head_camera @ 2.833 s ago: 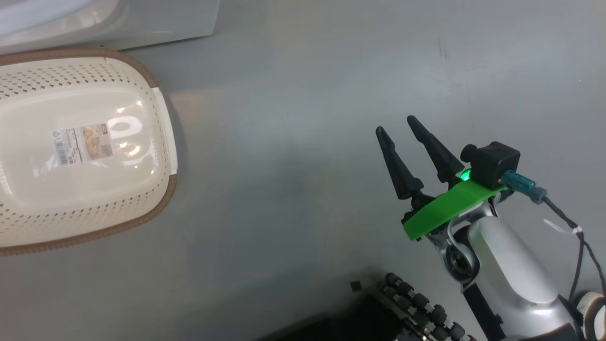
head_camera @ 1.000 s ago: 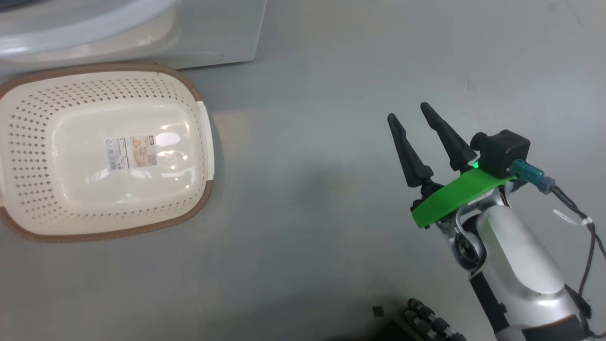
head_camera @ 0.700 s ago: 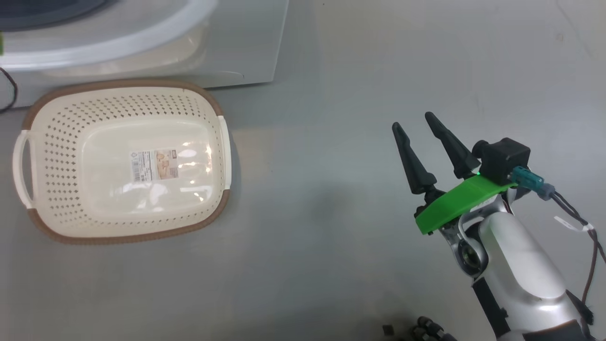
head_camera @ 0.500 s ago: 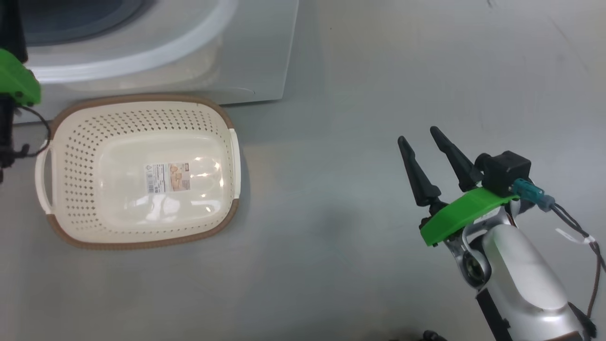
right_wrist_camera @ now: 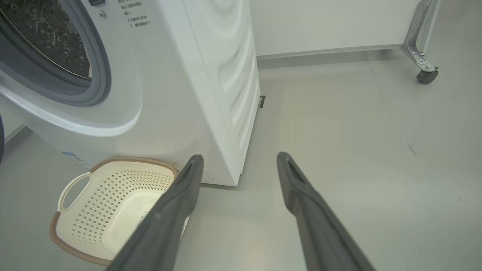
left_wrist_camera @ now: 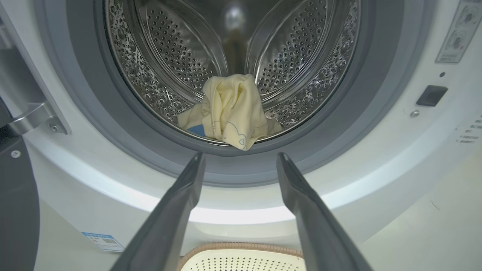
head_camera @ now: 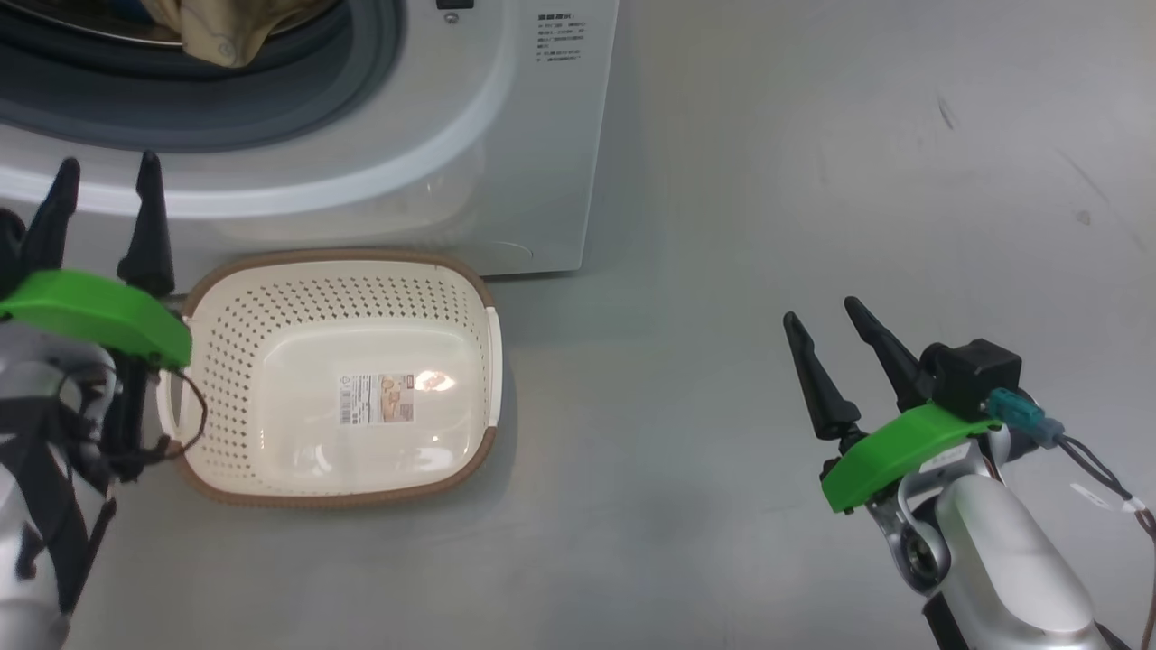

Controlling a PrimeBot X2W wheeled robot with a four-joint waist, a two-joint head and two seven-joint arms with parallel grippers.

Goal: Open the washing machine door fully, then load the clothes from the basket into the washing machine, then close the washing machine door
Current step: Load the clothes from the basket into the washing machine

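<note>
Finds basket empty, clothes at drum lip | reads left gripper, right gripper spread, unladen | advises pushing washing machine door by rim until latched

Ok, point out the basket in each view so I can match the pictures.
Head view: the basket sits lower left of centre, on the floor, empty.
Left wrist view: the basket shows at the bottom edge, centre, as just its brown rim and a strip of perforated wall.
Right wrist view: the basket is at the lower left.
Shared landmark: the washing machine, its white front right behind the basket in all three.
</note>
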